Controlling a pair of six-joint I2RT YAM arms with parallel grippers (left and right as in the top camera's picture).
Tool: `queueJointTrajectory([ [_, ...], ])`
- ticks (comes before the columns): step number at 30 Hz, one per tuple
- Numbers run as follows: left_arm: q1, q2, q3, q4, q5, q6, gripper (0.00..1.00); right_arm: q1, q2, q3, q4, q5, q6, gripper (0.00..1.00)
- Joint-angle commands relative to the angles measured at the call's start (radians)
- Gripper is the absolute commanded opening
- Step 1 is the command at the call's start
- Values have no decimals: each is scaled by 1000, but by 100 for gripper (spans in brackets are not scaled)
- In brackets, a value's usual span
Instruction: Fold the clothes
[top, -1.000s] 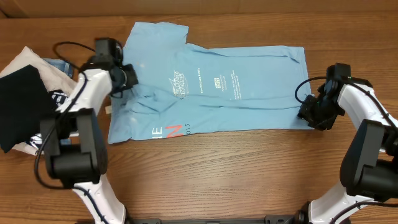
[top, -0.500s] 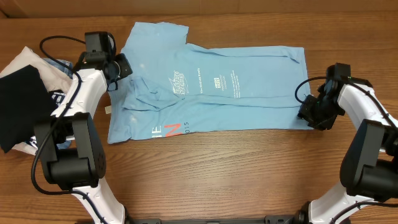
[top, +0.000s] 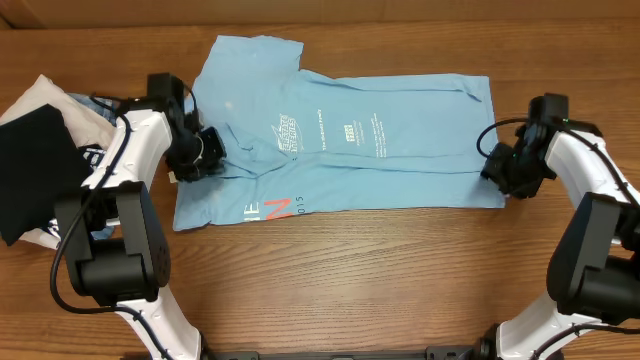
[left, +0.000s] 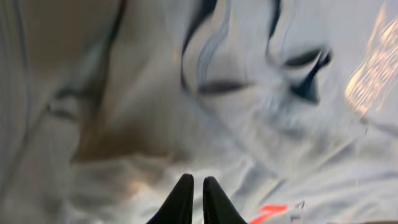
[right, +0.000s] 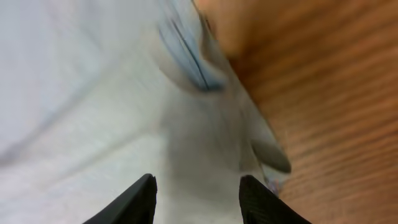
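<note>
The light sky-blue T-shirt (top: 380, 130) lies flat across the back of the table, with white print in its middle and a red letter (top: 283, 209) near its front edge. My left gripper (top: 207, 153) is over the shirt's wrinkled left part. In the left wrist view its fingertips (left: 196, 182) are pressed almost together just above the creased fabric (left: 155, 112), with nothing visibly between them. My right gripper (top: 500, 172) is at the shirt's right front corner. In the right wrist view its fingers (right: 198, 186) are partly open over the pale cloth (right: 93, 112) at the hem edge.
A black garment (top: 35, 170) lies on a beige one (top: 40, 95) at the far left, with a bit of denim (top: 95, 103) behind. Bare wooden table (top: 350, 270) runs along the front.
My left gripper swung back to the left, then came forward and right onto the shirt's wrinkled left part. My right gripper shifted slightly toward the back along the shirt's right edge.
</note>
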Motion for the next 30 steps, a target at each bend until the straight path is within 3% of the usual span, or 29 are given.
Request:
queueJointTrajectory([
  [1,-44,-28,8,-74,-46,49,9,-6,5,40,43,-6,-2,47],
  [9,-146,-28,-30,-75,-144,44,9,-6,12,37,139,21,-2,46],
  [18,-163,-28,-157,79,-177,25,10,-6,92,37,185,55,2,46],
  [25,-165,-28,-158,84,-196,24,10,-6,93,37,242,54,2,8],
  [30,-165,-28,-160,84,-256,17,10,-12,93,67,249,54,8,8],
])
